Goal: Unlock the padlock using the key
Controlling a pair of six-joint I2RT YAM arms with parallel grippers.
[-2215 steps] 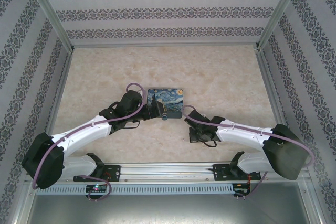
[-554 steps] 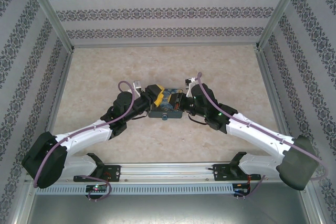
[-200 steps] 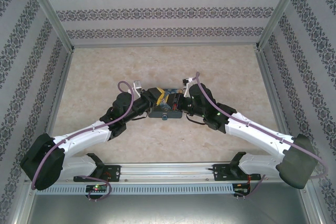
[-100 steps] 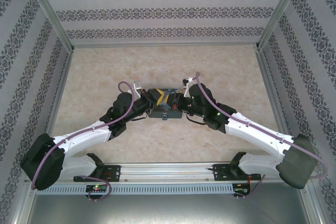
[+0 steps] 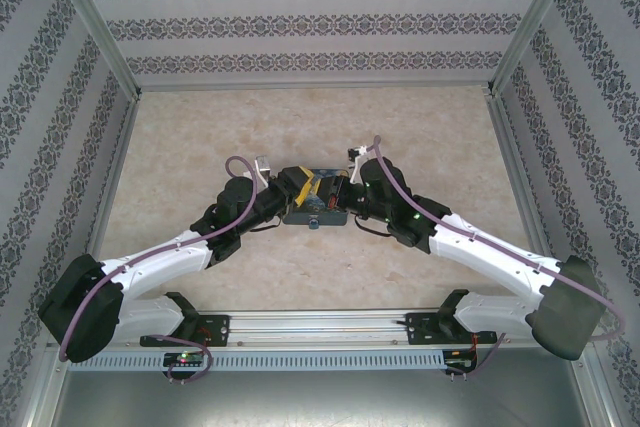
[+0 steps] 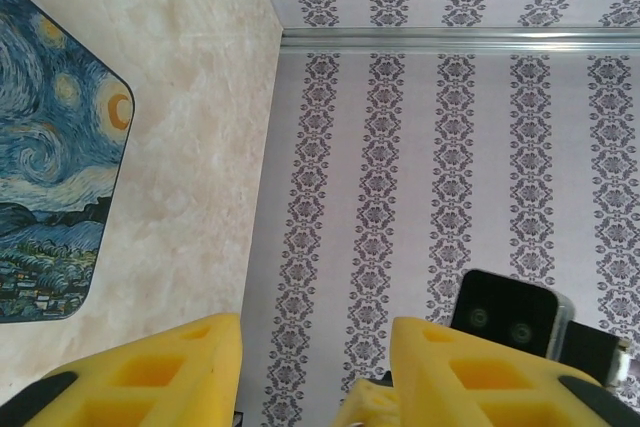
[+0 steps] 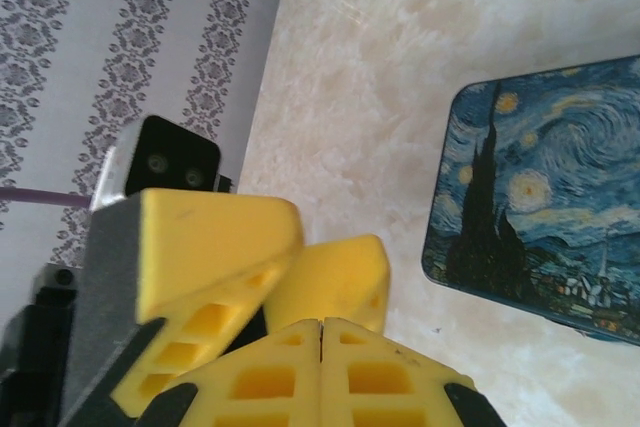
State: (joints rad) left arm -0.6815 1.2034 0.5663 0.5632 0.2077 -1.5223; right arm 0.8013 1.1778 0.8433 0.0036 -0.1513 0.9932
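**Left gripper**, count one. Released: its two yellow fingers stand apart with a clear gap. It sits over the left end of the case in the overhead view. A further bit of yellow shows low in that gap, and I cannot tell whose it is.

**Case**, count one. Painted blue and yellow, rounded corners, lying on the table between the two arms. It is not the task's thing.

**Padlock**, count one. A small bluish speck at the near edge of the case, about midway along it, just in front of both grippers. Whether its shackle is open or closed is too small to tell.
- Handling, as a judgement: metal, rigid and light, with smooth sides that are likely to slip and turn under the pads.
- Best gripped across the flat faces of the body. That leaves the keyhole end and the shackle free, and it needs steadying against the twist of the key.

**Key**, count undetermined. Too small to make out, so I cannot tell where it is.
- Handling, as a judgement: thin, stiff and easily dropped. Hold it by the bow, with the blade left bare.

**Right gripper**, count one. Clenched: the pads meet along a closed seam. It sits over the right end of the case, its tip close against the left gripper's fingers. Whether anything thin is pinched in the seam cannot be told.
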